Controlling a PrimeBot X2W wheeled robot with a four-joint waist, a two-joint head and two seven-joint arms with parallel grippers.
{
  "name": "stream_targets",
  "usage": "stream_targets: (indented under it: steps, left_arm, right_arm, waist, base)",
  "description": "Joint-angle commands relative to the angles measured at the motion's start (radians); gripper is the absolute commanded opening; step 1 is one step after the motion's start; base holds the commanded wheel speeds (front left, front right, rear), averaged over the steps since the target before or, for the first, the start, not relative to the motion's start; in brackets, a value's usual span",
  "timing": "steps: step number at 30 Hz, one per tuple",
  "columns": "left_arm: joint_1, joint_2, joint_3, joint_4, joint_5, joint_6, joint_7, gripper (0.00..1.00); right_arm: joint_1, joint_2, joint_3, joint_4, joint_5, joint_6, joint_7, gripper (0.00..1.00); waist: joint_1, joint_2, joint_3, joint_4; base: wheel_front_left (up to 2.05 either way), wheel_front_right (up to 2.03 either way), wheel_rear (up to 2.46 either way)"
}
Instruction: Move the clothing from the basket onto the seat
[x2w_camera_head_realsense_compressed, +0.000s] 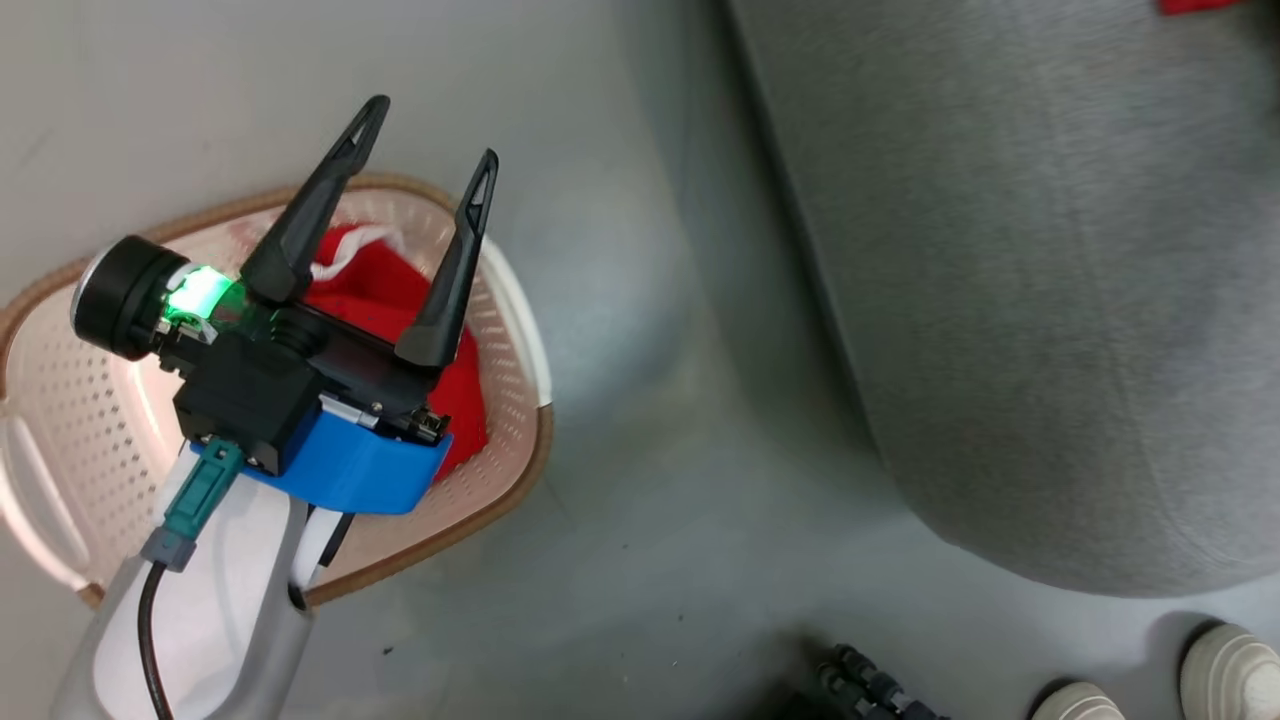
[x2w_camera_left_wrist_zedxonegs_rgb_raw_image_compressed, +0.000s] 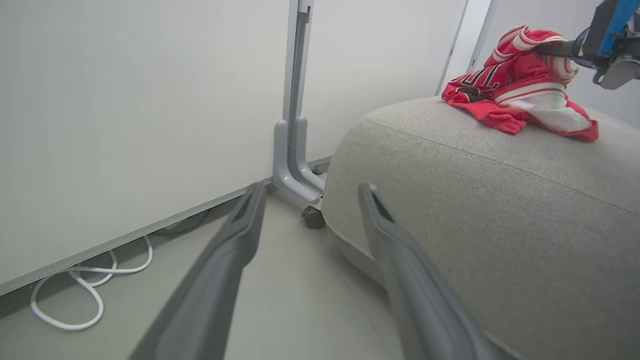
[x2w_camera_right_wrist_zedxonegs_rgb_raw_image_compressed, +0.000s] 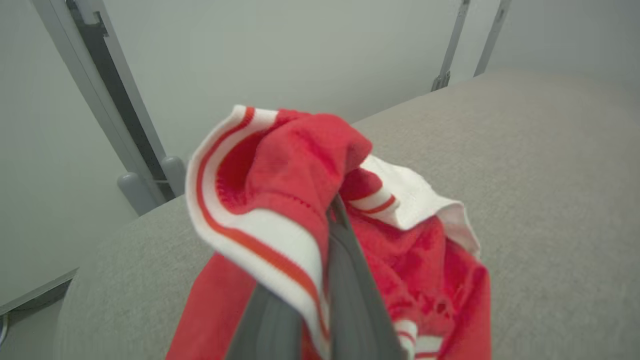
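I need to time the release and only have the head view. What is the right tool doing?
Observer: The right tool is shut on the striped jersey, with a fold pinched in its grip.
Operator: Is the jersey touching the seat?
Observer: Yes, its lower part lies on top of the seat; the pinched fold is held up.
Operator: Anything on the floor near the seat?
Observer: A white cable lies looped along the base of the wall, apart from the seat.

Floor strip (x2w_camera_head_realsense_compressed: 640, 450) between basket (x2w_camera_head_realsense_compressed: 90, 430) at 9 o'clock and seat (x2w_camera_head_realsense_compressed: 1050, 300) at 3 lies open. Shoes (x2w_camera_head_realsense_compressed: 1235, 665) block 5. Post (x2w_camera_left_wrist_zedxonegs_rgb_raw_image_compressed: 295, 150) just beside seat corner; cable (x2w_camera_left_wrist_zedxonegs_rgb_raw_image_compressed: 90, 280) along wall.
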Motion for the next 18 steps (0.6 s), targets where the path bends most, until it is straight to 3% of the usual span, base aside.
stream_targets:
  steps: [1, 7, 8, 9, 10, 11, 18]
  left_arm:
    - [-0.013, 0.004, 0.001, -0.004, 0.004, 0.0, -0.003, 1.0]
    - [0.003, -0.014, 0.007, 0.014, -0.01, 0.0, -0.003, 1.0]
    - [0.009, -0.018, 0.01, 0.021, -0.016, 0.0, -0.003, 1.0]
    - [0.016, -0.025, 0.013, 0.031, -0.02, 0.0, -0.003, 1.0]
    - [0.024, -0.035, 0.017, 0.039, -0.024, 0.0, -0.003, 1.0]
    - [0.033, -0.048, 0.02, 0.047, -0.032, 0.0, -0.003, 1.0]
    - [0.15, -0.137, 0.052, 0.124, -0.082, 0.0, -0.003, 1.0]
  right_arm:
    - [0.012, 0.01, -0.005, 0.015, -0.004, 0.0, -0.01, 0.0]
    - [0.036, 0.016, 0.011, 0.067, -0.028, 0.0, -0.039, 0.0]
    - [0.04, 0.015, 0.019, 0.073, -0.031, 0.0, -0.043, 0.07]
    - [0.048, 0.015, 0.027, 0.079, -0.036, 0.0, -0.046, 0.37]
    - [0.058, 0.013, 0.038, 0.082, -0.043, 0.0, -0.049, 0.96]
    - [0.071, 0.011, 0.05, 0.087, -0.049, 0.0, -0.053, 1.0]
    - [0.209, 0.009, 0.185, 0.076, -0.099, 0.0, -0.062, 1.0]
  waist:
    - [-0.0003, 0.0, 0.043, 0.042]
    - [-0.0003, 0.0, -0.006, 0.048]
    - [-0.0003, 0.0, -0.022, 0.05]
    - [-0.0003, 0.0, -0.045, 0.054]
    - [-0.0003, 0.0, -0.07, 0.057]
    - [-0.0003, 0.0, -0.099, 0.062]
    - [-0.0003, 0.0, -0.367, 0.113]
  base:
    - [0.0, 0.0, 0.0]
    - [0.0, 0.0, 0.0]
    - [0.0, 0.0, 0.0]
    - [0.0, 0.0, 0.0]
    - [0.0, 0.0, 0.0]
    - [0.0, 0.0, 0.0]
    - [0.0, 0.0, 0.0]
